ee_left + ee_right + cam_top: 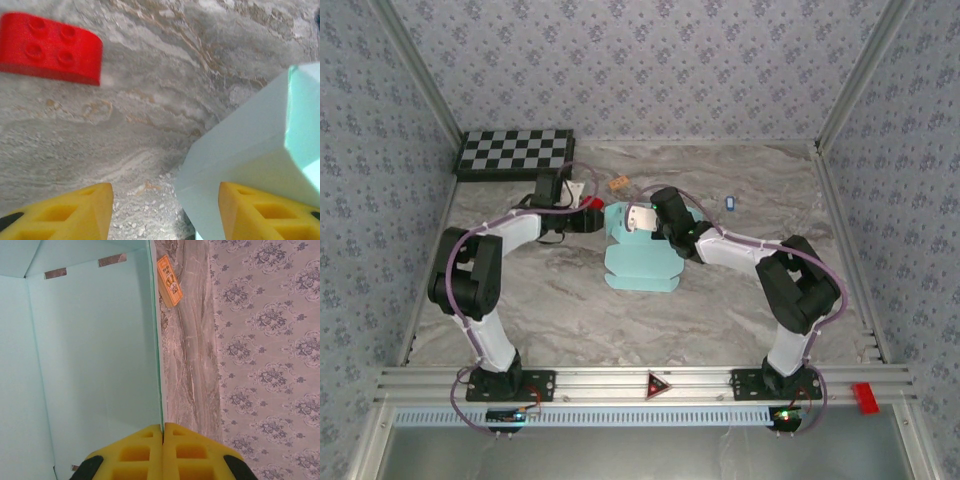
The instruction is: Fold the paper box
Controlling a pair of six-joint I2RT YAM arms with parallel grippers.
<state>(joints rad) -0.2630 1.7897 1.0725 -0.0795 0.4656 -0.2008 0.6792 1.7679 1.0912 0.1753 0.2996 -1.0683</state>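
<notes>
currently the paper box [640, 268] is lying at the middle of the table [740, 320], between the two grippers, with its far panels standing up and its near flaps lying flat. the right gripper [163, 452] is pinching shut on the thin edge of one upright wall. the left gripper [165, 215] is hovering with fingers apart, and a raised box corner is reaching in beside one finger, ungripped. judging by the thin cardboard, the sheet is likely handling as light, springy and easily dented, so panel edges beside crease lines are offering the safest hold. the half-formed cavity is showing only bare walls and slots. the red block [50, 47] is sitting apart from the box.
</notes>
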